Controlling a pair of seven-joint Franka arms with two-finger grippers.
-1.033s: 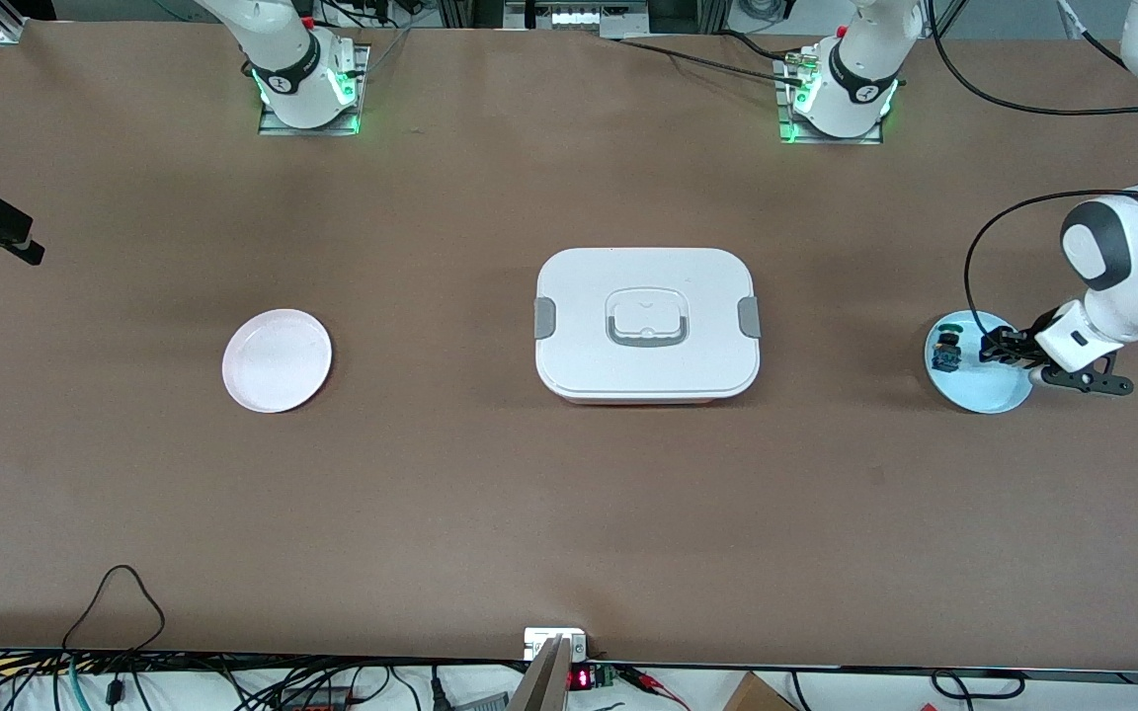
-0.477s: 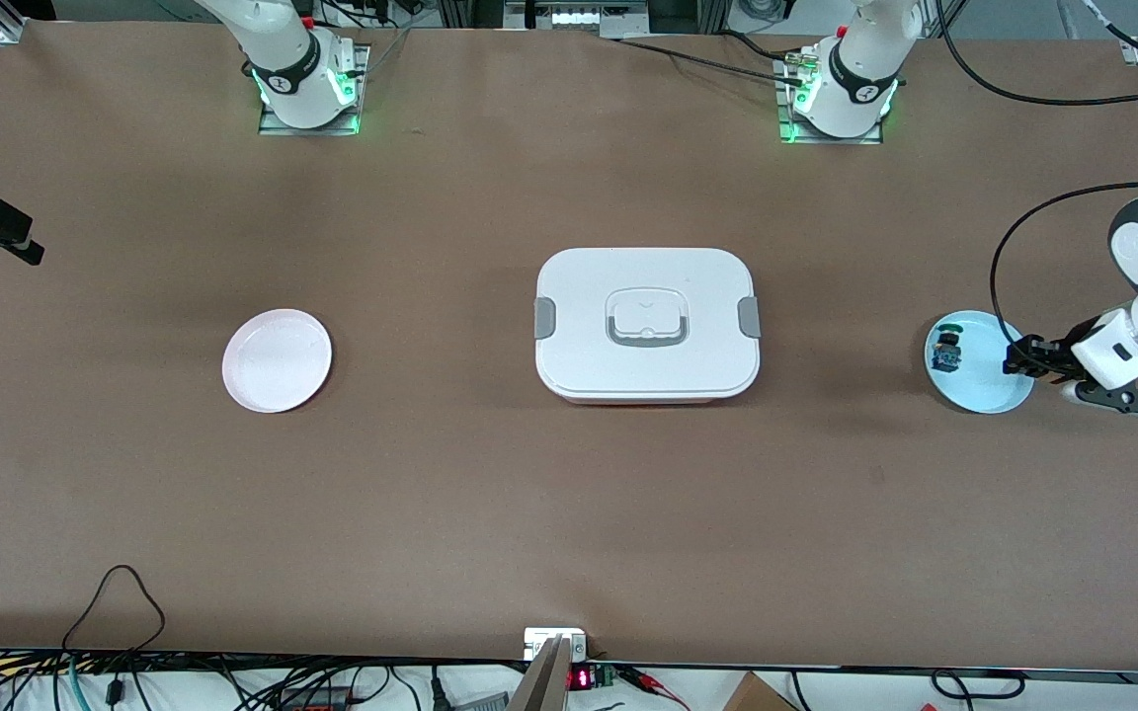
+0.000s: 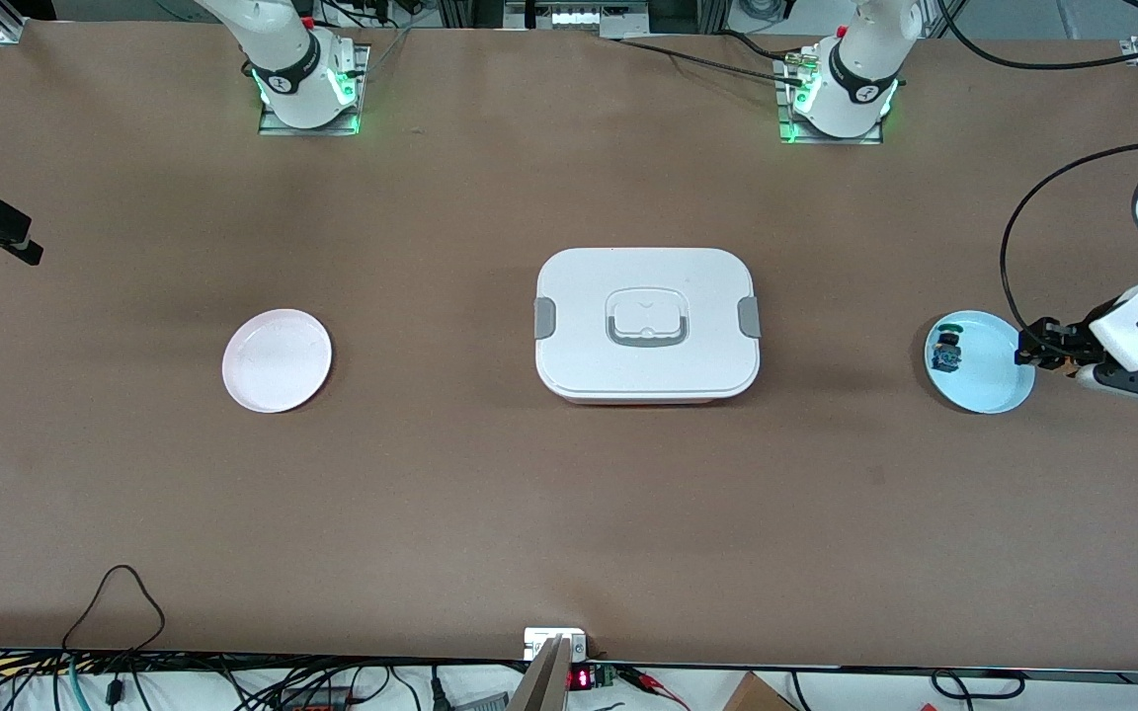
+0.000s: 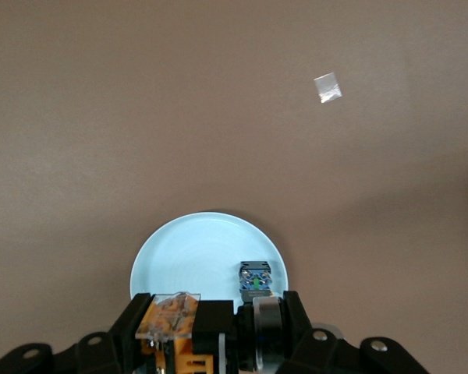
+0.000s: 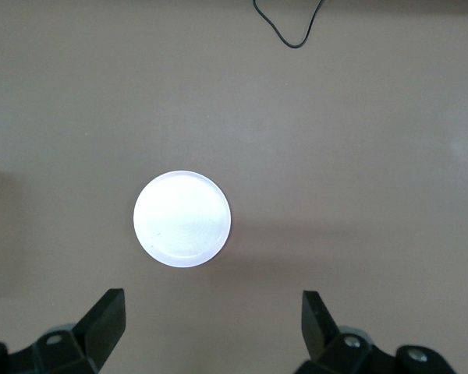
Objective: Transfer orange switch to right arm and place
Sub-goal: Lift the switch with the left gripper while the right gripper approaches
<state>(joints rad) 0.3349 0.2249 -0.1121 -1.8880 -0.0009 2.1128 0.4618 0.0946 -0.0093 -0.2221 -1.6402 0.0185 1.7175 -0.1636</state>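
At the front view's right edge, the left hand (image 3: 1026,348) grips the orange switch (image 4: 174,327) over the blue plate's (image 3: 999,390) rim. The right hand (image 5: 210,319) waits with fingers spread above the pink plate (image 5: 182,218).

Left arm: white, reaching from its end of the table, wrist raised and pointing down.
Left gripper (image 3: 1031,348): black two-finger gripper clamped tight on a small orange part.
Right gripper (image 5: 213,319): black fingers spread wide, hanging high, waiting.
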